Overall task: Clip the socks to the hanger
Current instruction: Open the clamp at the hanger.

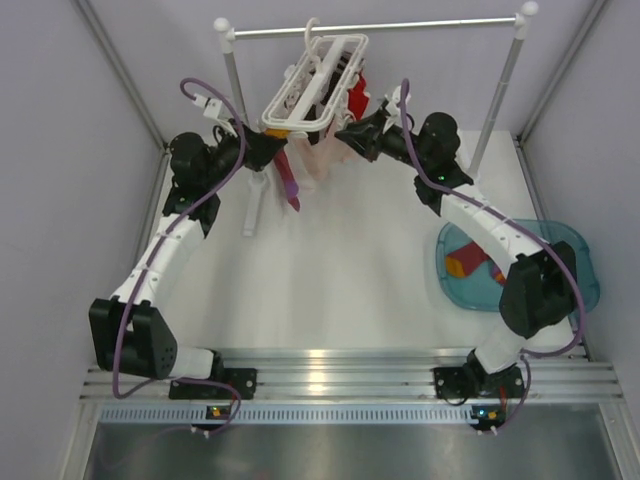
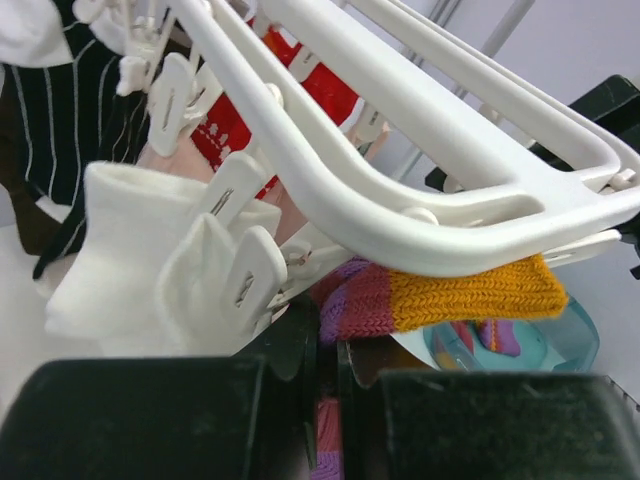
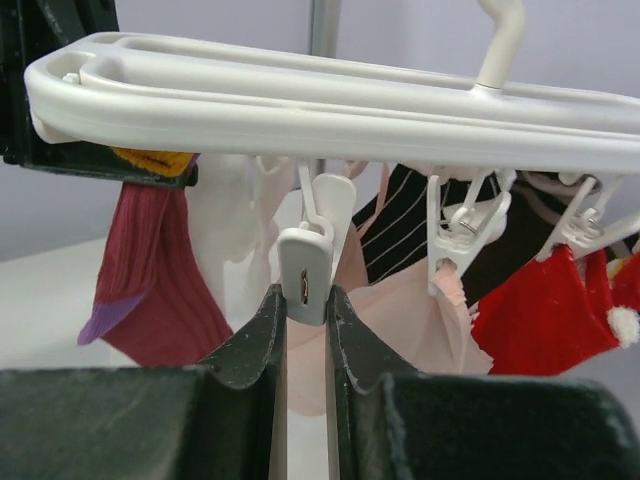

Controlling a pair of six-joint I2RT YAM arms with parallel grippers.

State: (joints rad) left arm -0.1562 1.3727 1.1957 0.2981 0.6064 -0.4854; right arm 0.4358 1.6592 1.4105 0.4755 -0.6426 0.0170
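Left hand (image 2: 325,385) grips purple-orange sock (image 2: 460,292) at hanger's (image 1: 315,85) eight o'clock; right hand (image 3: 303,312) pinches a clip (image 3: 303,265) at four o'clock.

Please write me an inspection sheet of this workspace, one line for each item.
Surface: white table, teal tray at its right side.
Job's things: hanger on the rail with several clipped socks; purple and orange sock held up under its frame; spare socks in the tray.
Clutter: nothing seen.
Grippers: left gripper shut on the purple and orange sock; right gripper shut on a clip.
Cables: purple cables loop along both arms.
Surroundings: silver rail on white posts; plain walls.
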